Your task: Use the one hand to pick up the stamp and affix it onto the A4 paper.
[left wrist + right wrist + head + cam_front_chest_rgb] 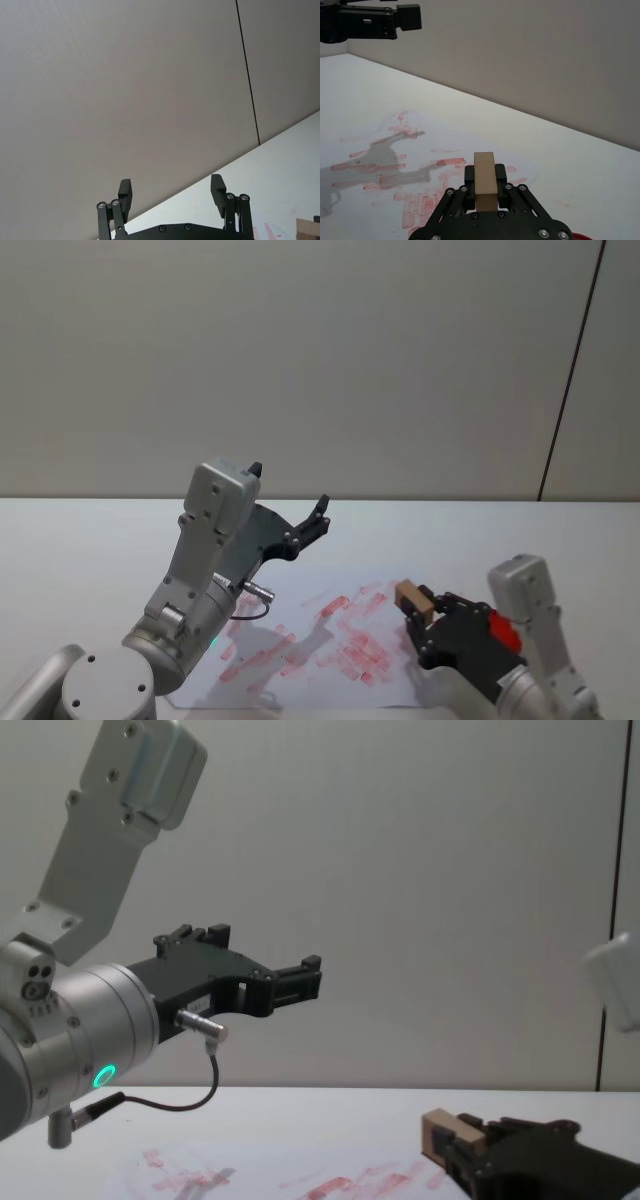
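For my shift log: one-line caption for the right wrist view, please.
Right gripper shut on the stamp over the ink-smeared A4 paper; left gripper open, raised beyond.

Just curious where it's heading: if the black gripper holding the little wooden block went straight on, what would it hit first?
Probably nothing nearby: the right gripper with its tan wooden stamp points low across the red-smeared white paper; depth unclear.

Soft, even light is falling from above, leaving the wall (300, 360) and tabletop (90, 540) bright and free of glare. The raised left arm (200, 570) is casting a grey, soft-edged shadow across the A4 paper (445, 145), and a green ring light (104, 1074) is glowing faintly on that arm's wrist.
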You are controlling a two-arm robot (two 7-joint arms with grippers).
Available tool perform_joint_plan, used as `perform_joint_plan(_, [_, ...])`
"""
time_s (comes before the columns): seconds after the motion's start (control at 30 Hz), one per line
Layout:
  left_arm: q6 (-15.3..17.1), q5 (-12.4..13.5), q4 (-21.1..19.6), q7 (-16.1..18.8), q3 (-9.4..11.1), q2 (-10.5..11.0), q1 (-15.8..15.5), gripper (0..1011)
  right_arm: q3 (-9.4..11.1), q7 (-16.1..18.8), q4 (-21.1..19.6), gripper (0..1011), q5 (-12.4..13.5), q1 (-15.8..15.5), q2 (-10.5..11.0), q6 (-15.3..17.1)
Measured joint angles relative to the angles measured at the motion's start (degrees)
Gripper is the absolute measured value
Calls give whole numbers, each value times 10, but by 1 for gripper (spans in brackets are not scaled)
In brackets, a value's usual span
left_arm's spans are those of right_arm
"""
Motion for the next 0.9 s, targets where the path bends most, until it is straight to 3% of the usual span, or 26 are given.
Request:
perform_joint_plan(0.43, [0,0,0,0,0,0,0,1002,-12,-1,38,217,-37,24,-21,15])
perform_joint_plan(0.9, [0,0,0,0,0,0,0,1003,-15,-3,81,217,-51,45,-35,28])
